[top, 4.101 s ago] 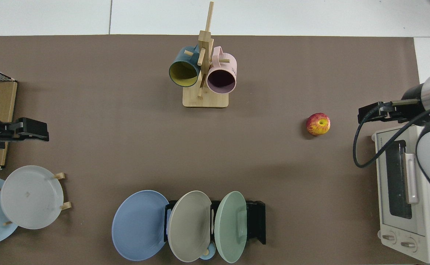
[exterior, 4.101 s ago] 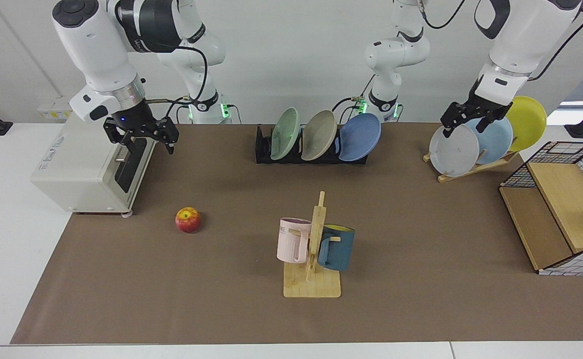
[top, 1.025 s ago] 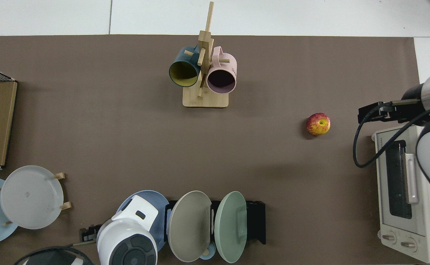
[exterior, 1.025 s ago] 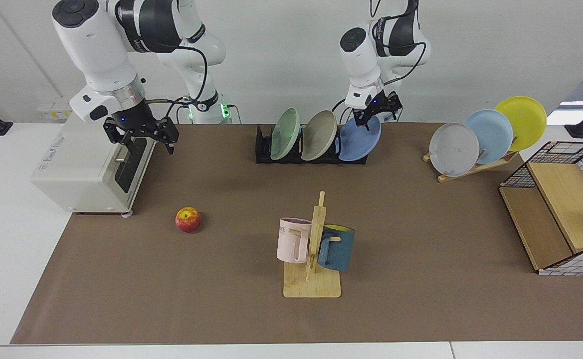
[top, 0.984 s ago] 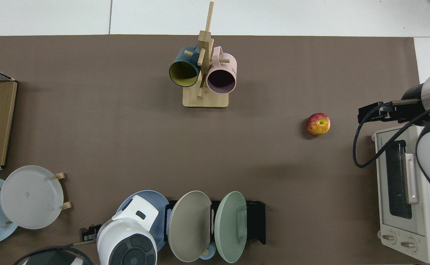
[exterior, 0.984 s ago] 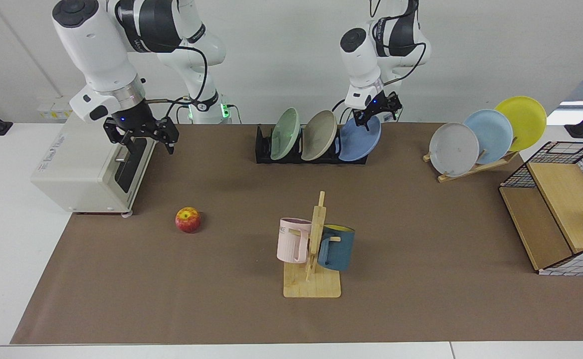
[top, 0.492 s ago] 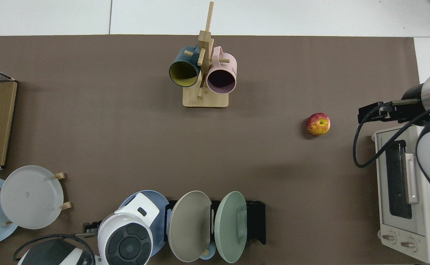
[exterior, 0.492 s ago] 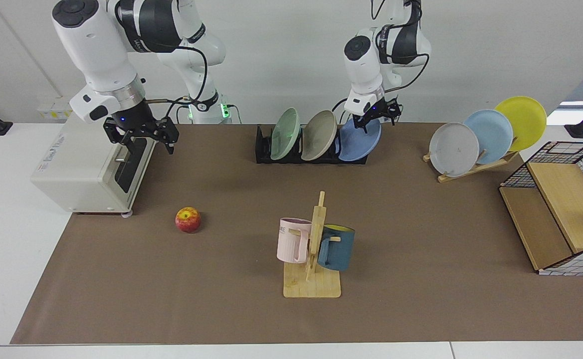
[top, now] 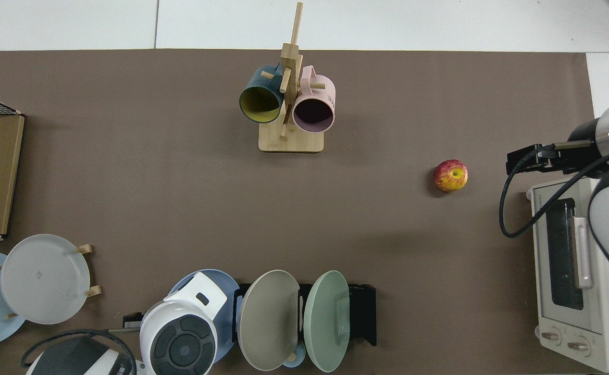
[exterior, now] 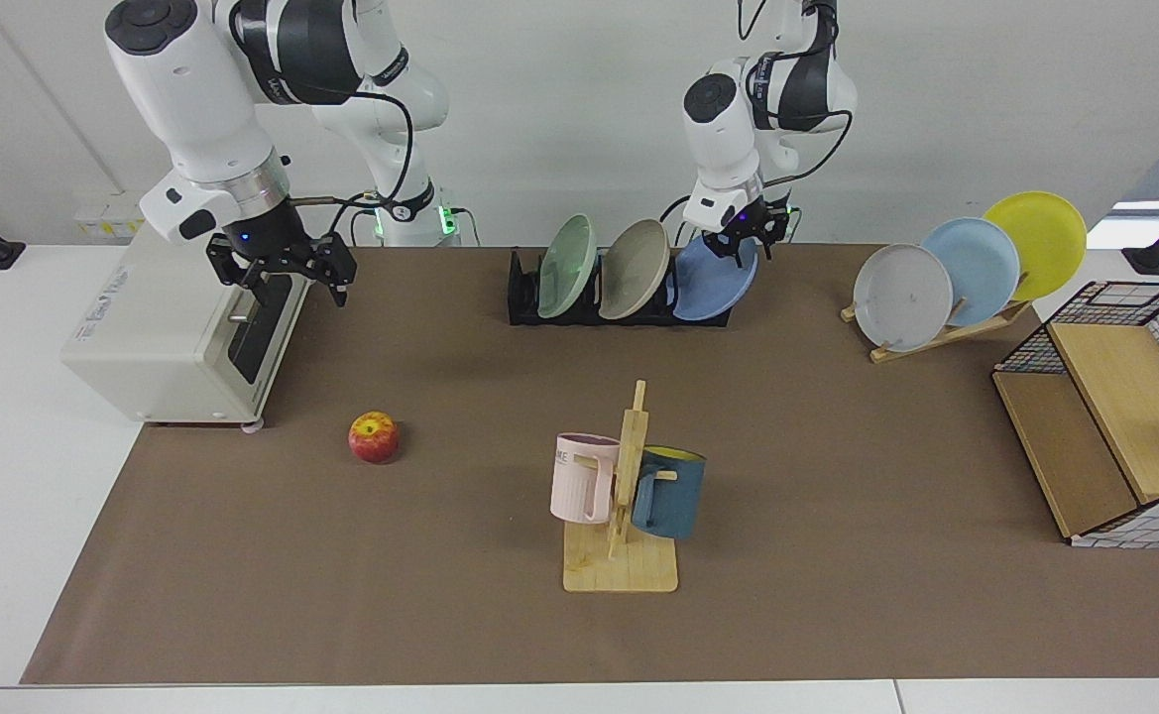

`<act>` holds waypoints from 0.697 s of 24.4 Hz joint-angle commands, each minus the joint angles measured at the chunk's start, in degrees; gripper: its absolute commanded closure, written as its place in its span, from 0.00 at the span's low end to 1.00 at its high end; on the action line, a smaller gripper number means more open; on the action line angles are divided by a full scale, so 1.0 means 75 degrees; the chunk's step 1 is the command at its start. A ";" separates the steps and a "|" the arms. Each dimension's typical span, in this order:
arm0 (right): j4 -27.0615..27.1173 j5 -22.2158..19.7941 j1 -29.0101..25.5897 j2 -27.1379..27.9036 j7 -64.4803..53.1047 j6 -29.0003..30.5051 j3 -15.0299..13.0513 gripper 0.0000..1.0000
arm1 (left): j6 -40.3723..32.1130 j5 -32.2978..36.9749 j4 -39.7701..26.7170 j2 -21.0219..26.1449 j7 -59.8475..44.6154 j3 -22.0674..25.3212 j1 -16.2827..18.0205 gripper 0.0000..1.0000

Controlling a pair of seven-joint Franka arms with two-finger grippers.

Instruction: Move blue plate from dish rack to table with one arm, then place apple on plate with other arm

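Over at the dish rack [exterior: 524, 296], the left gripper [exterior: 744, 243] sits right on the top rim of the blue plate [exterior: 710, 283]. Whether its fingers have closed on that rim, I cannot tell from here, and from above the wrist hides them. The plate leans in the rack's end slot, nearest the wooden stand, so its upper edge is the easy place to pinch, and that looks like the reason for coming at it from above and behind.

Across the table [exterior: 837, 466], the right gripper [exterior: 287, 270] waits spread wide and empty in front of the toaster oven [exterior: 158, 337], near enough to the apple [exterior: 374, 437] for its turn later. The apple sits alone on the mat, well apart from the mug tree [exterior: 622, 496].

Now the change: four seconds back the left gripper was by the grey plate [exterior: 902, 297] on the stand; it has swung over to the rack and, in the last half second, eased a touch lower and inward along the rim.
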 commanded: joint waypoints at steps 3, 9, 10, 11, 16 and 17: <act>-0.0214 0.0113 -0.0042 -0.0158 0.0140 0.0198 0.0055 0.00 | 0.0210 -0.0087 -0.0078 -0.0016 0.0118 0.0001 0.0067 0.87; -0.0225 0.0359 -0.0136 -0.0135 0.0585 0.0432 0.0044 0.00 | 0.0129 -0.0040 0.0109 0.0019 0.0141 0.0013 0.0090 1.00; -0.0225 0.0336 -0.0136 -0.0123 0.0597 0.0456 0.0044 0.00 | 0.0082 -0.0005 0.0167 0.0019 0.0141 0.0013 0.0090 1.00; -0.0225 0.0324 -0.0136 -0.0100 0.0597 0.0479 0.0044 0.00 | 0.0035 0.0018 0.0237 0.0019 0.0141 0.0013 0.0102 1.00; 0.0089 0.0231 -0.0043 0.0438 0.0644 0.0655 0.0032 0.00 | -0.0643 0.0555 0.0752 0.0030 0.0106 -0.0010 0.0114 1.00; 0.0253 0.0207 -0.0043 0.0648 0.0656 0.0632 0.0032 0.00 | -0.0866 0.0697 0.0870 0.0030 0.0095 -0.0022 0.0114 1.00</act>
